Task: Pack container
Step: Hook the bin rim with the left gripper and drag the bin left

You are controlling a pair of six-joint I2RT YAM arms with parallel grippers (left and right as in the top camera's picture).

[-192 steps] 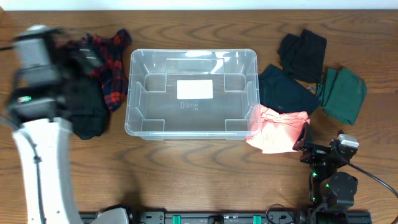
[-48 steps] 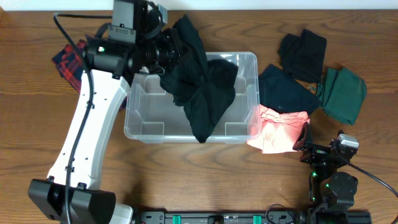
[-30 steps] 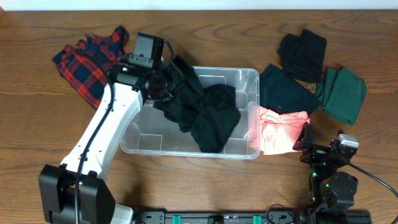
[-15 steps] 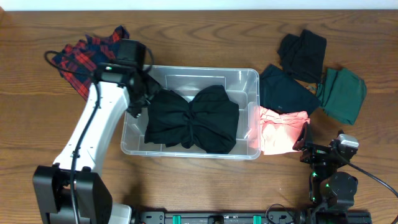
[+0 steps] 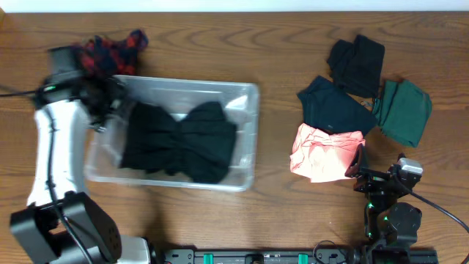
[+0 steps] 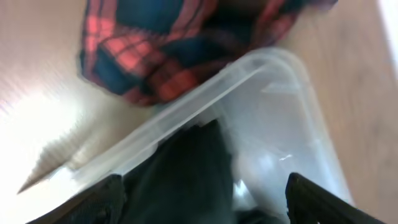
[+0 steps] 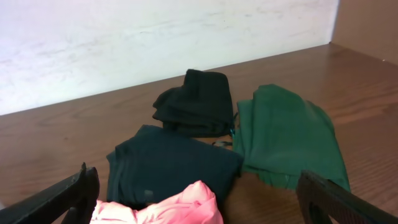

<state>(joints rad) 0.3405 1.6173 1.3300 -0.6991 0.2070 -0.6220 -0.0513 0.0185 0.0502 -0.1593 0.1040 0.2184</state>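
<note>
The clear container sits left of the table's middle, and a black garment lies spread inside it. My left gripper is at the container's rear left corner. In the left wrist view its fingers are wide apart, open, with the container rim and the black garment between them. My right gripper rests open and empty at the front right, beside a pink garment.
A red plaid garment lies behind the container, also in the left wrist view. On the right lie a navy garment, a black one and a green one.
The left arm dropped the black garment into the container, then moved left. The container slid left with it, away from the pink garment. The right arm has not moved.
</note>
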